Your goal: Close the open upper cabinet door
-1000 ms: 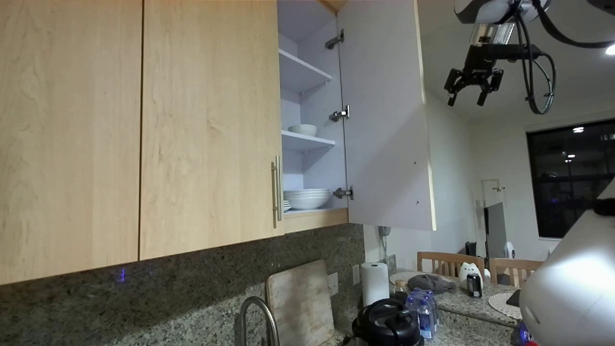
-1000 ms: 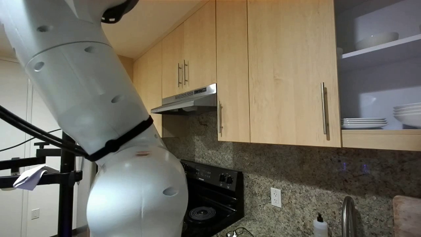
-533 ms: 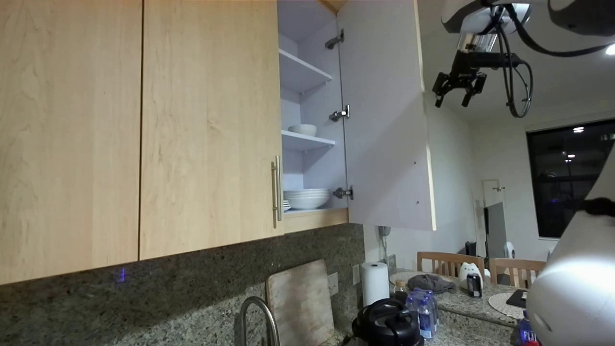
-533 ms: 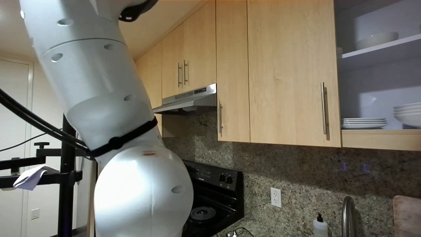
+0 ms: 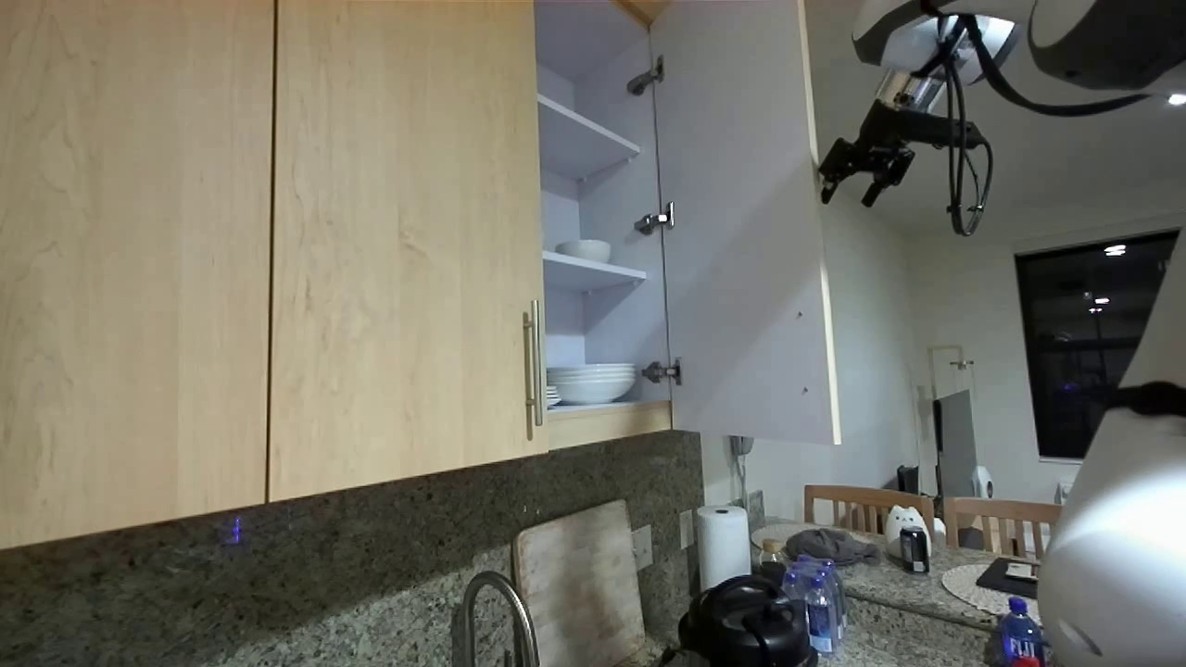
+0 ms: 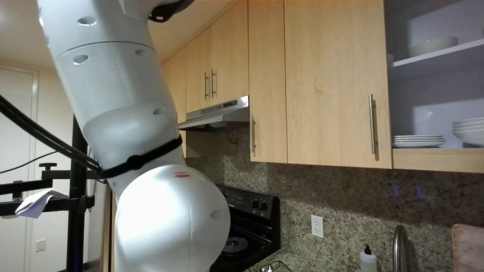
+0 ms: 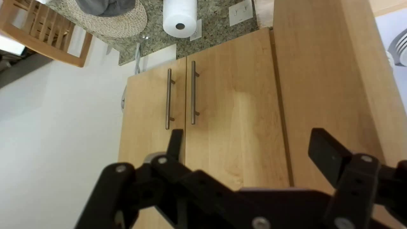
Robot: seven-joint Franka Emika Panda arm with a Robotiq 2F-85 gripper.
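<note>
The upper cabinet door (image 5: 741, 259) stands wide open in an exterior view, its white inner face and metal hinges showing. In the wrist view, which looks upside down, its maple front (image 7: 318, 79) is at the right, beside a narrow gap. Its handle does not show. My gripper (image 5: 848, 198) is raised just right of the door's free edge in the exterior view, fingers tilted down. The wrist view shows the gripper (image 7: 249, 141) with fingers wide apart and nothing between them. I cannot tell how far it is from the door. The door is out of view in the remaining exterior view.
Closed maple doors (image 7: 235, 111) with bar handles lie beyond the gripper in the wrist view. The open cabinet holds bowls (image 5: 593, 383) and plates (image 6: 418, 141). Below are a paper towel roll (image 5: 723, 547), a black pot (image 5: 750, 621) and a faucet (image 5: 500, 597).
My gripper has moved left in the exterior view toward the door's free edge and tilted. The arm has shifted right in the remaining exterior view. The door has not moved.
</note>
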